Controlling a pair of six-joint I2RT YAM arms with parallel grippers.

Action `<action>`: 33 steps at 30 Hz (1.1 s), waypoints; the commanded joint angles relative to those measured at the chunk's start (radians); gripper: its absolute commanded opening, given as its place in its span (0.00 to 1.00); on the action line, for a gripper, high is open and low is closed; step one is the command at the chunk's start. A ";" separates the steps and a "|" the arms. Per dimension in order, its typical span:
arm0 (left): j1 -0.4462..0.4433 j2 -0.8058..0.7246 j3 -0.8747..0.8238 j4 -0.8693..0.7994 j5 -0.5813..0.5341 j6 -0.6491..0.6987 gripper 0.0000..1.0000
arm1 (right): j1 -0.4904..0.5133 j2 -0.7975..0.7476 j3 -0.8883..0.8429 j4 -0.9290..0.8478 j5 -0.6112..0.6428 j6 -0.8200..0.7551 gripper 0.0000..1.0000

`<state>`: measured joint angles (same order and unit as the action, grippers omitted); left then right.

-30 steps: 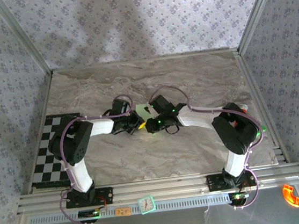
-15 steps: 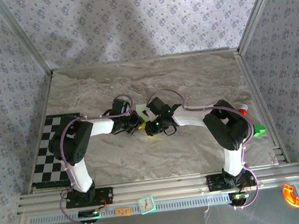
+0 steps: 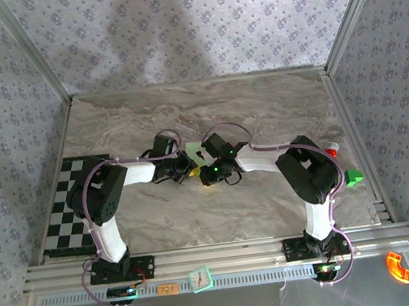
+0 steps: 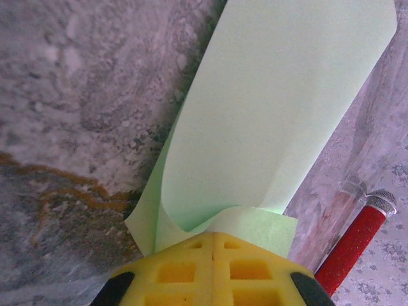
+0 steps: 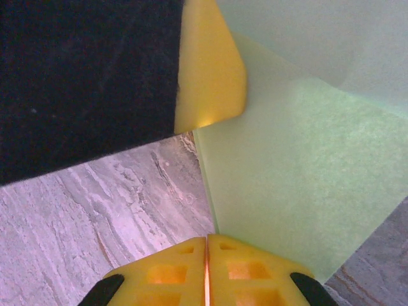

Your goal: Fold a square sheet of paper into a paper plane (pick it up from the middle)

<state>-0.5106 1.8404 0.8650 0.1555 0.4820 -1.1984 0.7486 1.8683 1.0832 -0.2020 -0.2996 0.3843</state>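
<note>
Presently the left gripper (image 3: 185,173) and the right gripper (image 3: 205,173) meet tip to tip near the middle of the marbled table (image 3: 273,108). The square sheet of paper (image 3: 194,151) shows as a pale green patch just beyond them, on their far side. From the left wrist, the left gripper's yellow jaws stand pressed flat together and clamp the near edge of the sheet. The paper curls up out of the pinch, one small flap lies against the right-hand finger, and the main panel extends away from the tips, throwing a shadow on the table to its left. A red rod with a silvery tip (image 4: 354,245) shows just right of the sheet; what it is cannot be told. From the right wrist, the right gripper's jaws are likewise closed, with only a hairline seam between them. The sheet's straight edge runs down to the tips just right of that seam, and the paper spreads away ahead and to the right. Whether a layer is nipped in the seam cannot be told. The left gripper's yellow finger (image 5: 211,70) sits against the sheet's upper left edge. A small bright green block (image 3: 353,177) sits near the table's right edge, well apart from the paper. A checkerboard mat (image 3: 62,210) lies at the left edge.
</note>
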 commanded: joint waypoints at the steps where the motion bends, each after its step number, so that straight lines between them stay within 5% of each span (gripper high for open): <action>1: 0.009 0.050 -0.032 -0.091 -0.048 0.004 0.04 | -0.007 0.011 -0.028 -0.022 0.009 0.002 0.11; 15: 0.011 0.053 -0.034 -0.094 -0.047 0.010 0.04 | -0.045 -0.063 -0.053 0.077 -0.122 0.048 0.14; 33: 0.012 0.057 -0.032 -0.096 -0.040 0.014 0.04 | -0.050 0.071 0.068 -0.003 -0.102 0.008 0.11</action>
<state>-0.5079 1.8423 0.8646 0.1585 0.4866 -1.1950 0.6998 1.9190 1.1233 -0.1547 -0.4072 0.4095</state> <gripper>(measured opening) 0.062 0.114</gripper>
